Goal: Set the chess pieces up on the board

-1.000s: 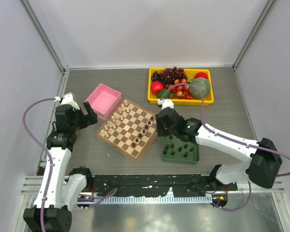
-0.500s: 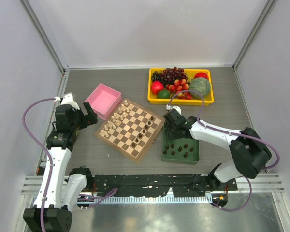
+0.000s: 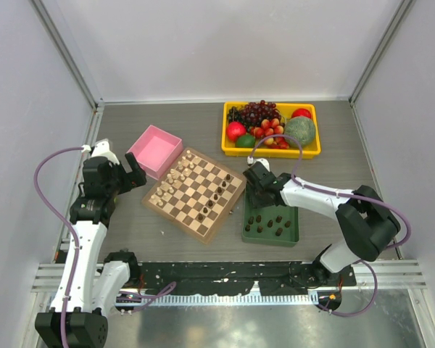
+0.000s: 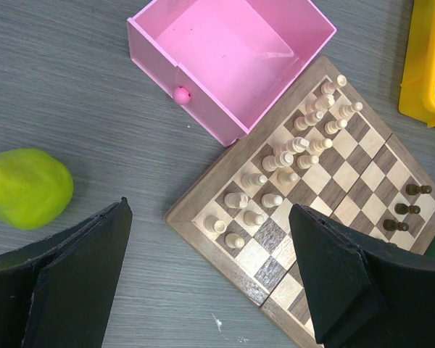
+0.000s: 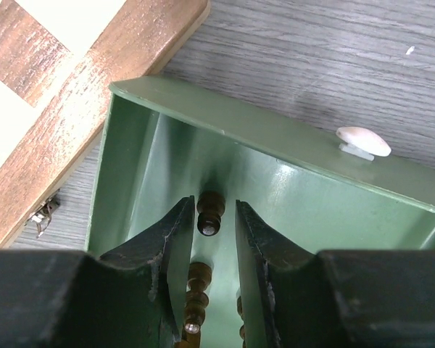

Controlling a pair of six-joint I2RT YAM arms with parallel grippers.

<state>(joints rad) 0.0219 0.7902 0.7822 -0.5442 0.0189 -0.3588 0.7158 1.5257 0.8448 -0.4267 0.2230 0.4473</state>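
Observation:
The board (image 3: 196, 192) lies mid-table, with a few dark chess pieces (image 3: 217, 194) near its right side, which also show in the left wrist view (image 4: 406, 210). More dark chess pieces (image 3: 268, 223) stand in the green tray (image 3: 270, 239). My right gripper (image 3: 255, 194) reaches down into the tray's far left corner. In the right wrist view its jaws (image 5: 213, 204) stand narrowly open on either side of one dark pawn (image 5: 211, 212), with a thin gap on the right. A second dark piece (image 5: 196, 297) lies below the left finger. My left gripper (image 4: 208, 208) hovers wide open and empty over the board's left corner (image 4: 326, 181).
Cream pieces (image 3: 172, 180) fill the board's left side. A pink box (image 3: 154, 150) sits beyond the board's left corner. A yellow bin of fruit (image 3: 271, 129) stands at the back right. A green pear (image 4: 25, 187) lies on the table under my left wrist.
My right gripper has left the board's right edge, moved right and down into the green tray, and its jaws now straddle a dark pawn. The left arm has not moved.

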